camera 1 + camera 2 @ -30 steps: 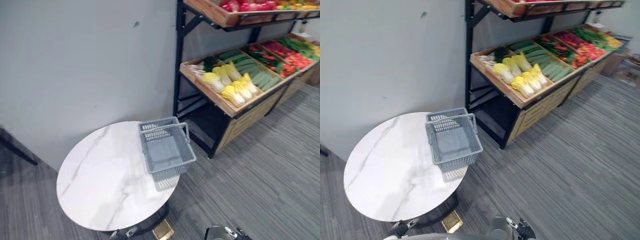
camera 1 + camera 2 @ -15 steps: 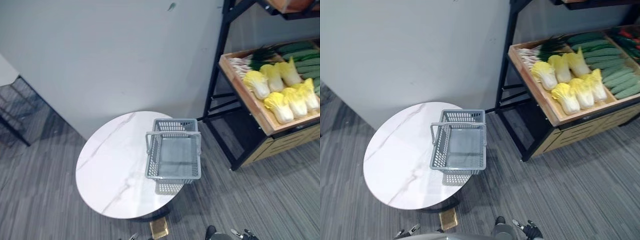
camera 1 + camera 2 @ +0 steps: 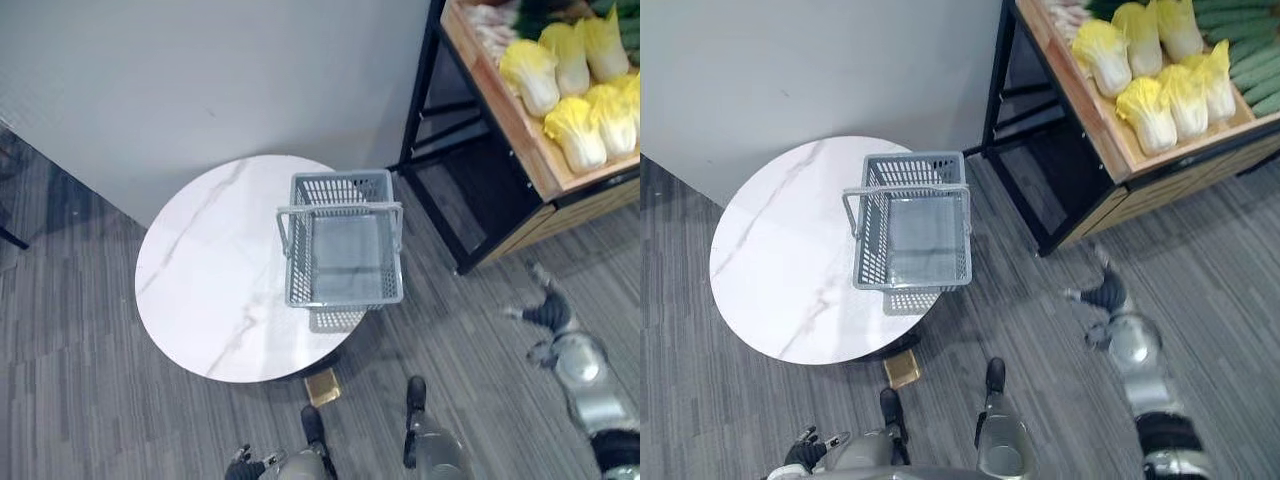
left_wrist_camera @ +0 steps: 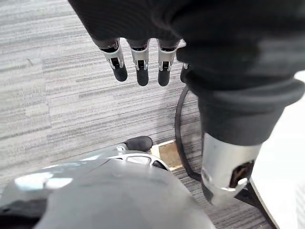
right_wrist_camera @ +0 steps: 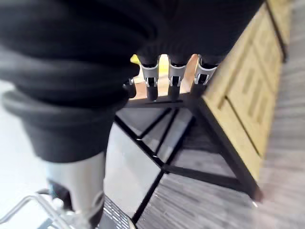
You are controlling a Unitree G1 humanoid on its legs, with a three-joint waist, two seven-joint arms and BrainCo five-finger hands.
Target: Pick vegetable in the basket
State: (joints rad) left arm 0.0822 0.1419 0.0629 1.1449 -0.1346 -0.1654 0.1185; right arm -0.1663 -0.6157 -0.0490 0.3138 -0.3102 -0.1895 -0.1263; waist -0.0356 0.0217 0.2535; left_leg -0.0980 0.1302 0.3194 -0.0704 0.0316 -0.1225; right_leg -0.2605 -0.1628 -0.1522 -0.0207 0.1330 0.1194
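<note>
The grey plastic lattice basket (image 3: 298,255) sits on the right side of the round, white marbled bench (image 3: 215,270). Its long axis runs toward the wall and its handle (image 3: 340,208) stands upright. The cabbages (image 3: 1152,110) lie on the sloped wooden shelf (image 3: 503,105), white stems toward its front and yellow leaves toward its back. The right hand (image 3: 1106,296) hangs over the floor near the shelf, and the left hand (image 4: 141,62) hangs low beside the bench. On both, the fingers are straight, side by side and hold nothing.

Left hand (image 4: 205,43), dark ribbed cover, silver fingers (image 4: 139,59) — dark tips, silver-grey right arm (image 3: 1133,345)
</note>
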